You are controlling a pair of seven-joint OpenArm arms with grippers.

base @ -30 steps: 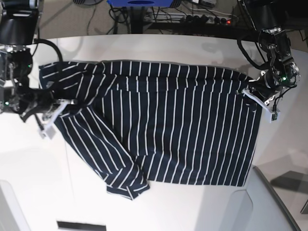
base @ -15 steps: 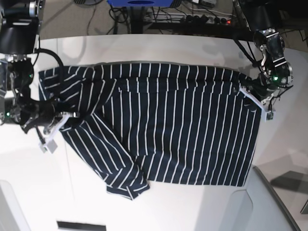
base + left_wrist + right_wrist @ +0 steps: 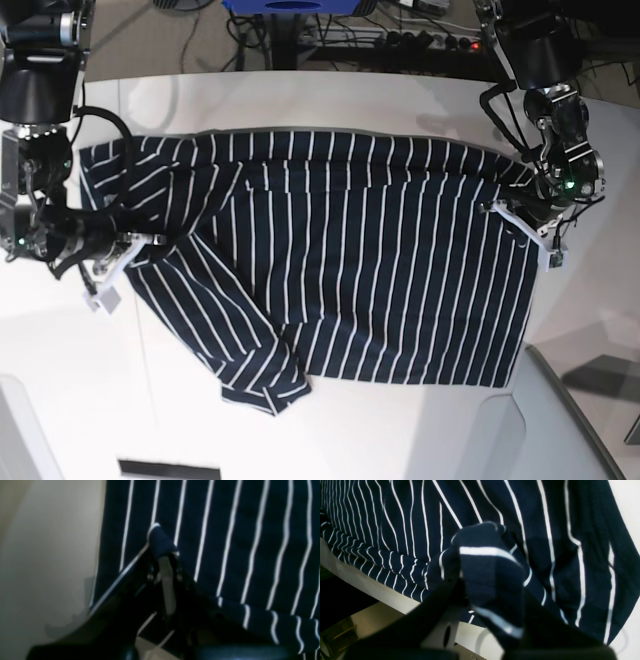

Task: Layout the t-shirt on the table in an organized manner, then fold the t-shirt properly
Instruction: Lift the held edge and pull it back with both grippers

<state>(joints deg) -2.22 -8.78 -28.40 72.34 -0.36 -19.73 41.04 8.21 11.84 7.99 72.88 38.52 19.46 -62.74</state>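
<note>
The t-shirt (image 3: pixel 370 270), dark navy with thin white stripes, lies spread across the white table (image 3: pixel 400 430). One part is folded over at the near left. In the base view my left gripper (image 3: pixel 522 222) is at the shirt's right edge. The left wrist view shows the left gripper (image 3: pixel 163 555) shut on a small fold of the t-shirt (image 3: pixel 237 530), with bare table (image 3: pixel 50 555) beside it. My right gripper (image 3: pixel 122 252) is at the shirt's left side. Up close, the right gripper (image 3: pixel 492 585) is shut on a bunched piece of the t-shirt (image 3: pixel 420 517).
Beyond the table's curved far edge are cables and a power strip (image 3: pixel 430 40) on the floor and a blue object (image 3: pixel 290 6). A grey panel (image 3: pixel 570 420) runs along the near right corner. A dark slot (image 3: pixel 168 468) sits at the near edge.
Both grippers keep their hold. The left arm has shifted slightly at the shirt's right edge, and the right gripper has drifted slightly toward the near edge with the fabric.
</note>
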